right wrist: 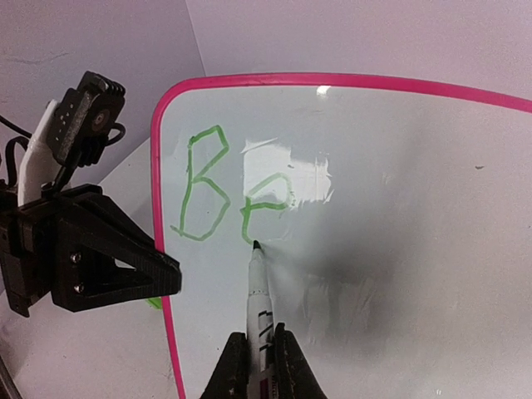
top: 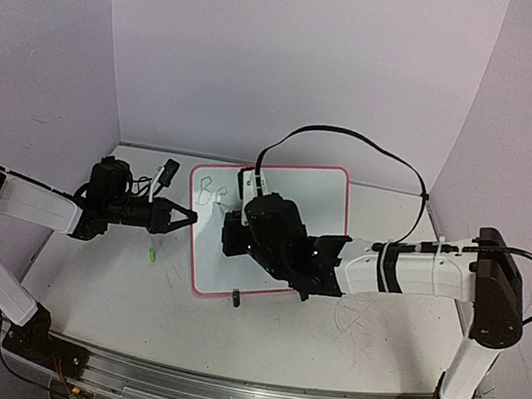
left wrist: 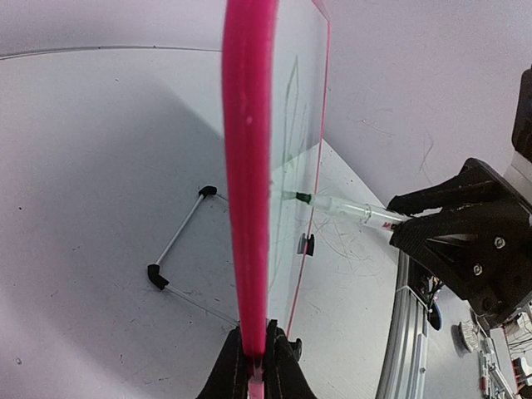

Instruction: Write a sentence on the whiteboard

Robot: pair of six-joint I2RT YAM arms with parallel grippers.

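Note:
The whiteboard [top: 321,203] stands tilted on the table, glossy white with a pink-red rim [left wrist: 248,166]. Green letters "Be" [right wrist: 233,195] are at its upper left, also faint in the top view [top: 212,189]. My left gripper [top: 187,215] is shut on the board's left rim, seen edge-on in its wrist view [left wrist: 258,349]. My right gripper [right wrist: 259,341] is shut on a white marker [right wrist: 262,299]. The marker's green tip touches the board at the bottom of the "e". In the top view the right wrist hides most of the marker.
A small green cap [top: 151,255] lies on the table left of the board. The board's wire stand with black feet [left wrist: 155,276] is behind it. A black cable [top: 356,143] loops over the board. An aluminium rail [top: 235,397] runs along the near edge. Walls close three sides.

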